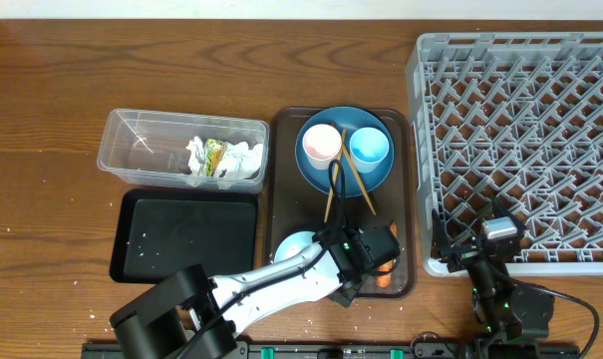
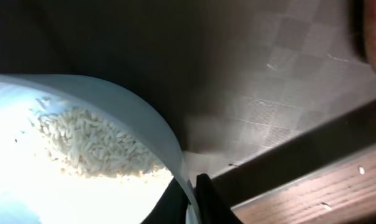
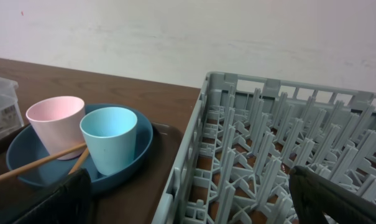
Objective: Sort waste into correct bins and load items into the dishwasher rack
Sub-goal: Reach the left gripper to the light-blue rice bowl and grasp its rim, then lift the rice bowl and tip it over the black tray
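The white bowl [image 1: 293, 245] sits at the front of the brown serving tray [image 1: 406, 214], and the left wrist view shows rice grains [image 2: 91, 143] inside it. My left gripper [image 2: 194, 194] is shut on the bowl's rim [image 2: 166, 134]; overhead it is at the bowl's right side [image 1: 349, 251]. The orange carrot [image 1: 385, 276] lies just right of it. The blue plate [image 1: 344, 172] holds the pink cup [image 1: 321, 145], light blue cup [image 1: 369, 148] and chopsticks [image 1: 349, 186]. My right gripper [image 1: 472, 239] is open and empty over the grey rack's [image 1: 520, 110] front-left corner.
The clear tub [image 1: 142, 150] at back left holds white tissues [image 1: 236, 160] and the green-yellow wrapper [image 1: 214, 155]. The black tray [image 1: 186, 234] lies in front of it. The right wrist view shows the cups [image 3: 110, 140], the plate [image 3: 141, 146] and the rack wall [image 3: 194, 149].
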You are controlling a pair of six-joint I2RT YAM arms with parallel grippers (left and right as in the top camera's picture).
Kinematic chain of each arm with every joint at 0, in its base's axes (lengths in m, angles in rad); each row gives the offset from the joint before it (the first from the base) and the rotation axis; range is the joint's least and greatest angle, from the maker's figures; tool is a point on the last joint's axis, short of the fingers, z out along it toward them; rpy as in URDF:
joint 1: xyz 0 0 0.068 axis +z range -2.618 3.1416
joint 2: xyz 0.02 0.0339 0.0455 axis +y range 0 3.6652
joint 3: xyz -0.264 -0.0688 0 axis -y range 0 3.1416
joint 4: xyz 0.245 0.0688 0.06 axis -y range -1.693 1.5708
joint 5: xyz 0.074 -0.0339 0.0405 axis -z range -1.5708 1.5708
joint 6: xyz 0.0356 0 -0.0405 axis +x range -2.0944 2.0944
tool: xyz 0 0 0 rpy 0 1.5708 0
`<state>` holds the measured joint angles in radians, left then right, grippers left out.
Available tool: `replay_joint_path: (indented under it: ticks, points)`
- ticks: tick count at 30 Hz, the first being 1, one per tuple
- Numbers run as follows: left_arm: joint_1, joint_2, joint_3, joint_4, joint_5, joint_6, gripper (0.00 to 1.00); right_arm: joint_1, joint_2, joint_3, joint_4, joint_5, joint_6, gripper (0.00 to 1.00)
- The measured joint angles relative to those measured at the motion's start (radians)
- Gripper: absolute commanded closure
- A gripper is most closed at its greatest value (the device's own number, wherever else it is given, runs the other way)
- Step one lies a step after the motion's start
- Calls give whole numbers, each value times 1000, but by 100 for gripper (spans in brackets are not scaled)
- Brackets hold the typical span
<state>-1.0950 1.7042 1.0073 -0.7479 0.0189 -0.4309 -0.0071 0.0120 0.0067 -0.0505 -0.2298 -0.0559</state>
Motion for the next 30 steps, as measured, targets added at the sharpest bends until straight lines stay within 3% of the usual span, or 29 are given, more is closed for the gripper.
replay_joint_path:
  ticks: [8, 16, 30]
  points:
    - [-1, -27, 0, -4, -46, -45, 94, 0, 0, 0, 0, 0, 0, 1]
    - [20, -183, 0, -42, -69, -48, 94, 0, 0, 0, 0, 0, 0, 1]
    - [278, -353, 0, -259, -372, -109, 94, 0, 0, 0, 0, 0, 0, 1]
